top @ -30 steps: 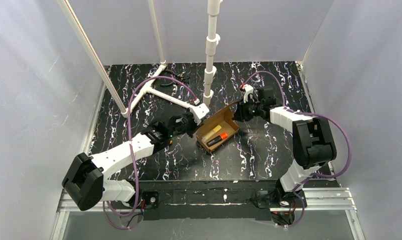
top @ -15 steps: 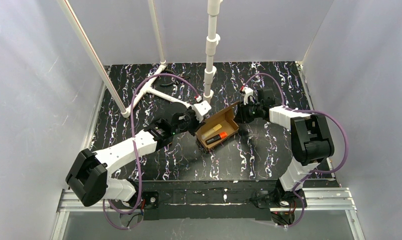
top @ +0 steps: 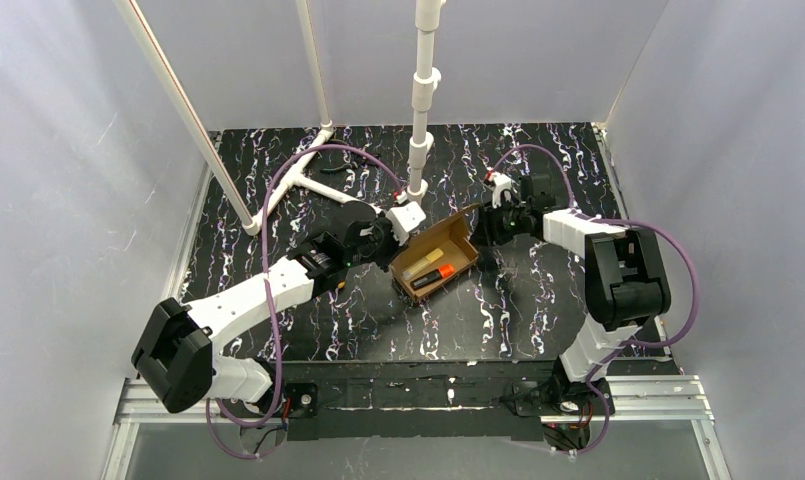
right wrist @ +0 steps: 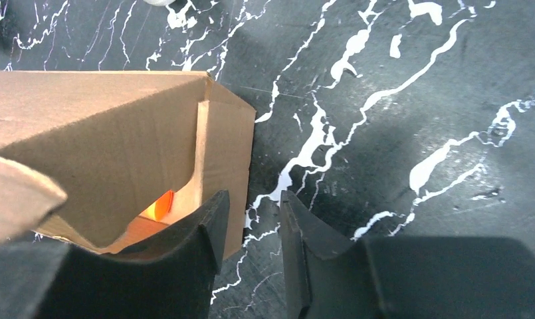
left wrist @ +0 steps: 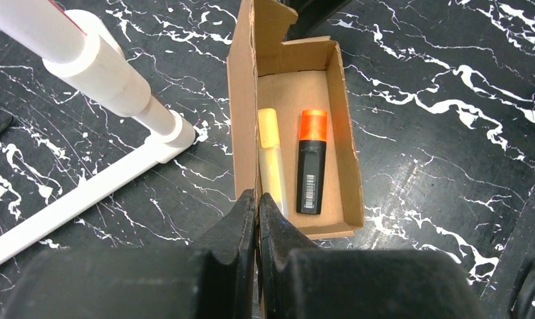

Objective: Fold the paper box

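Sitting a touch further toward 12 o'clock than a second ago: left gripper point(left wrist: 256, 199), with the paper box point(left wrist: 242, 100) dragged only a hair the same way.

Left side first. Squeezed almost flat, fingers point(left wrist: 241, 214) pinching the near end of the box's long wall, the one at 9 o'clock in the wrist view. Cardboard sandwiched right between them, so a proper grip there.

Right gripper point(right wrist: 251, 222): spread apart, with a clear gap between the fingers point(right wrist: 208, 229). Parked at the corner of the box's far end. One finger right up against the end wall, though can't tell if actually touching. Got hold of nothing, going by the wrist view.

Now the box itself, from the top camera. Roughly mid-table, open side up, lying slanted from 8 to 2 o'clock. Left gripper at its 10 o'clock, right one at its 2 o'clock. End flap point(left wrist: 268, 26) sticking up on the far side.

Inside, lengthwise and side by side: a yellow highlighter point(left wrist: 270, 153) hugging the gripped wall, and a black highlighter with an orange cap point(left wrist: 311, 169) just at 3 o'clock of it.

All resting on a black marbled table point(left wrist: 450, 133). White pipe frame point(left wrist: 98, 66) off at the box's 10 o'clock in the left wrist view, near but not touching.
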Robot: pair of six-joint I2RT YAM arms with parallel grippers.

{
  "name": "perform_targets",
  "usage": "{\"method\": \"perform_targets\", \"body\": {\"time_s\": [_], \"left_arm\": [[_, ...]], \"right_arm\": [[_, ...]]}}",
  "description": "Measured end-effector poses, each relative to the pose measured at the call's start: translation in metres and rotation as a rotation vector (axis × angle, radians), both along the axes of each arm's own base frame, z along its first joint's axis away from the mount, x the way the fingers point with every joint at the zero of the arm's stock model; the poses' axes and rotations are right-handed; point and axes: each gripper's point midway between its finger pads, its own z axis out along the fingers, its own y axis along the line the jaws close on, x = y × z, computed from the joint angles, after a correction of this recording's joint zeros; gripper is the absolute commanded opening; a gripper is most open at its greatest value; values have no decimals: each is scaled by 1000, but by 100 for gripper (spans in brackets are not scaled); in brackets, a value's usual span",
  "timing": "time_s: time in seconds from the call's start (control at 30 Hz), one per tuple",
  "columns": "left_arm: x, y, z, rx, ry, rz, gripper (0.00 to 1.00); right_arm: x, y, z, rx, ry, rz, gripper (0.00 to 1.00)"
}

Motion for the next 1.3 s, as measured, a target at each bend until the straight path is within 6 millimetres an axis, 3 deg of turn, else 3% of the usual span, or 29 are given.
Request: {"method": "perform_targets", "body": {"time_s": [0.1,0.2,0.37,0.57,0.7,0.83,0.97,1.07,1.2,1.3], "left_arm": [[0,1,-1,21,-21,-18,0],[0,1,-1,39,-36,-34,0],[2,0,-1,65,-55,-54,0],[4,-2,-1,91,-64,-78,0],[6,-4,-1,104,-64,-91,0],[6,-5,-1,114,-62,-105,0],[8,-8,-1,119,-59,-114,0],[8,-9,-2,119,-58,-116,0],[9,-9,-2,118,-60,-113,0],[9,-9,-2,117,-57,-104,18]], "right_arm": [[1,-9,6,0,-13,-5,53],[3,-17,20,0,-58,1,67],[6,-29,70,-12,-242,56,97],[-16,-19,140,-23,-606,384,98],[-25,-2,161,-45,-775,628,98],[-17,23,159,-75,-821,815,89],[-15,52,140,-92,-789,953,66],[-24,62,123,-101,-741,1017,51],[-33,61,111,-127,-699,1062,35],[-33,59,109,-144,-704,1077,31]]}}
